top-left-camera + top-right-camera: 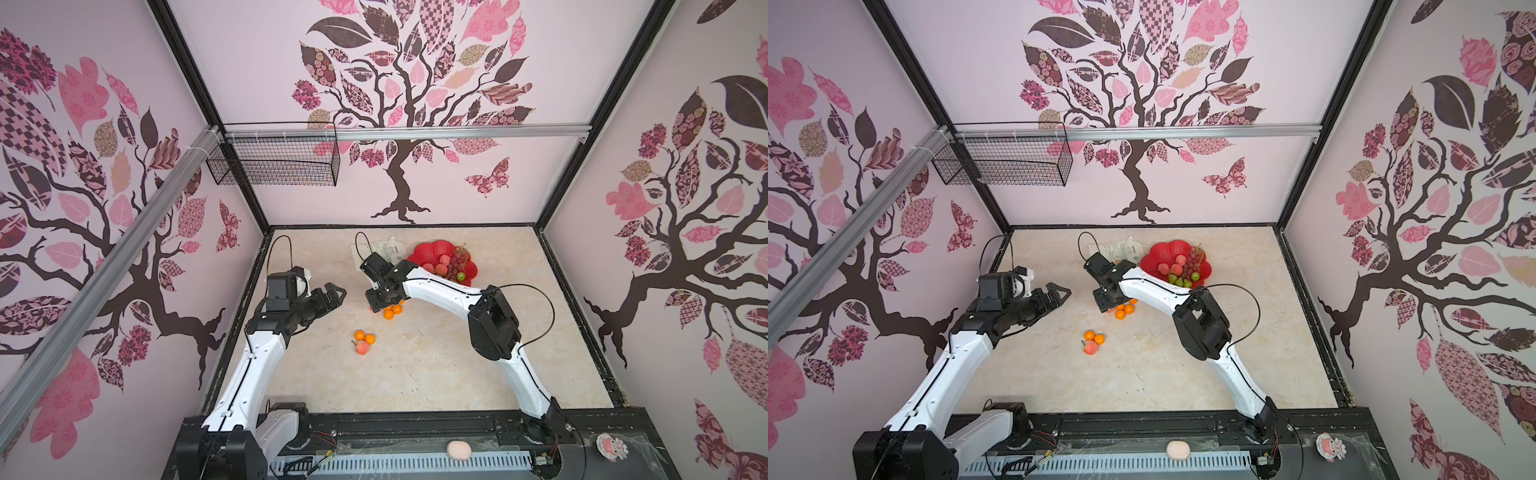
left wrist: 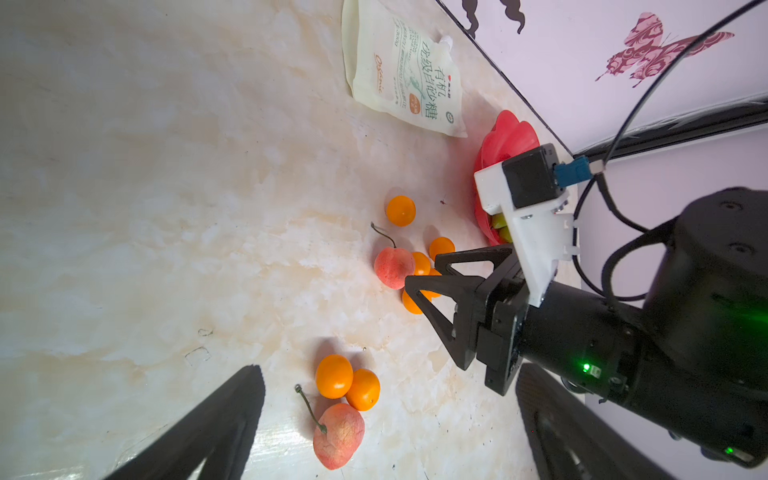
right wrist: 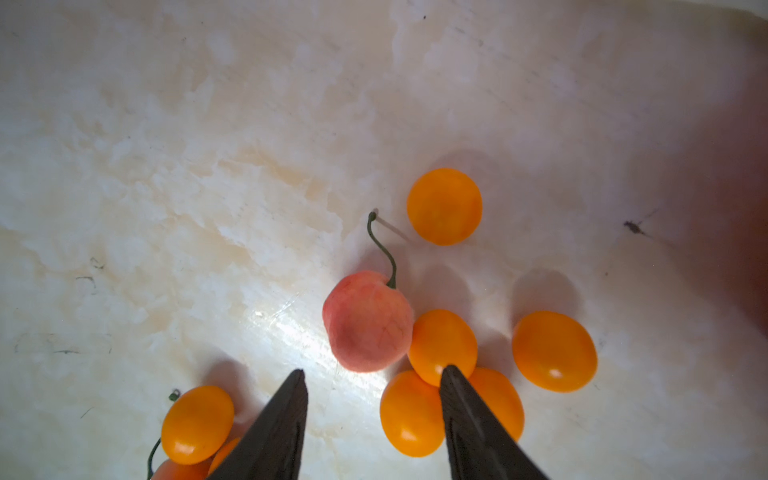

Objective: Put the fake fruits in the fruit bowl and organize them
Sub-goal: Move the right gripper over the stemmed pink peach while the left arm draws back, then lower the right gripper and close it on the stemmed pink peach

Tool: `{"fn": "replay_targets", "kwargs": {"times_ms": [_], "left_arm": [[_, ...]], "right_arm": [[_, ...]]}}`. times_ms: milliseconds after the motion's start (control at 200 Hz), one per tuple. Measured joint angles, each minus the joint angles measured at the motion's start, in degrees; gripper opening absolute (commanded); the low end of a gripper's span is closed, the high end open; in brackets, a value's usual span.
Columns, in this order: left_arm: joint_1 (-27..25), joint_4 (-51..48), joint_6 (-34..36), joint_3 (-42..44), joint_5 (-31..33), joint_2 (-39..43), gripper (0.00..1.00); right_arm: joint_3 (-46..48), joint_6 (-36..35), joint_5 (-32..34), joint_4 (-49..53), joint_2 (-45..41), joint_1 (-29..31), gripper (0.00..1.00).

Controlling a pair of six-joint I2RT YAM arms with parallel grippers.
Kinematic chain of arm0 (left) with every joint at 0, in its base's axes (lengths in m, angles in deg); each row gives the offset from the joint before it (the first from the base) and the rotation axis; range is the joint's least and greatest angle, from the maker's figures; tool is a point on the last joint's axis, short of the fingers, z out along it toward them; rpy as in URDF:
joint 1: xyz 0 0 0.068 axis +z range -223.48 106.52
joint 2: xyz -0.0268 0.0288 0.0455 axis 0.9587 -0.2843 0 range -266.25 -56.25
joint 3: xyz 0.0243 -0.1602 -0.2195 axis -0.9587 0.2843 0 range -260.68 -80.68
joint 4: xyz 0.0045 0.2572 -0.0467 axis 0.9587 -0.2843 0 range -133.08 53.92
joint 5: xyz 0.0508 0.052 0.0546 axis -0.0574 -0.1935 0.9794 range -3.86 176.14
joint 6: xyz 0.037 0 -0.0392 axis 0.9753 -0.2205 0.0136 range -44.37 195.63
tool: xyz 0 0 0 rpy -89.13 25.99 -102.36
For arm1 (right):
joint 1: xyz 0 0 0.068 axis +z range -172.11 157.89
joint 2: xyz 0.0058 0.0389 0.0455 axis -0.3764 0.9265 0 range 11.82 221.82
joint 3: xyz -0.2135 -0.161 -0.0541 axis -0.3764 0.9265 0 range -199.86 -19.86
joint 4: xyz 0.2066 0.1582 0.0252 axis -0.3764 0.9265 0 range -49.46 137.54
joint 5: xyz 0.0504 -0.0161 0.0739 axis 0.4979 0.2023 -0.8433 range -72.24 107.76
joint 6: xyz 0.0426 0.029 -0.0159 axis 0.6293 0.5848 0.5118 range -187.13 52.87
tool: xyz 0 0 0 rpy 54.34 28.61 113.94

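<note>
Near-left of the fruit bowl [image 1: 432, 249] on the desk [image 1: 415, 374], the right gripper [image 3: 374, 370] hangs over a peach [image 3: 368, 322] touching the tangerines [image 3: 442, 340], fingers [image 3: 282, 424] apart, nothing held. Imo shift a bit so one finger clears the adjoining tangerine, drop straight, close gently w/o rolling the rest. Left gripper [image 1: 338, 293] hovers at left, fingers apart & empty too.
</note>
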Motion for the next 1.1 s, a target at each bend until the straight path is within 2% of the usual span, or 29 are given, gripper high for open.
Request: {"fn": "replay_targets", "kwargs": {"times_ms": [480, 760, 1100], "left_arm": [[1.0, 0.9, 0.2, 0.0, -0.9, -0.7, 0.98], [1.6, 1.6, 0.2, 0.0, -1.3, -1.4, 0.98], [1.6, 2.2, 0.4, 0.0, -1.7, -1.4, 0.98]], "right_arm": [[-9.5, -2.7, 0.2, 5.2, 9.0, 0.0, 0.55], [-11.1, -4.2, 0.7, 6.9, 10.8, 0.0, 0.54], [-11.2, -4.4, 0.8, 6.9, 10.8, 0.0, 0.46]]}}
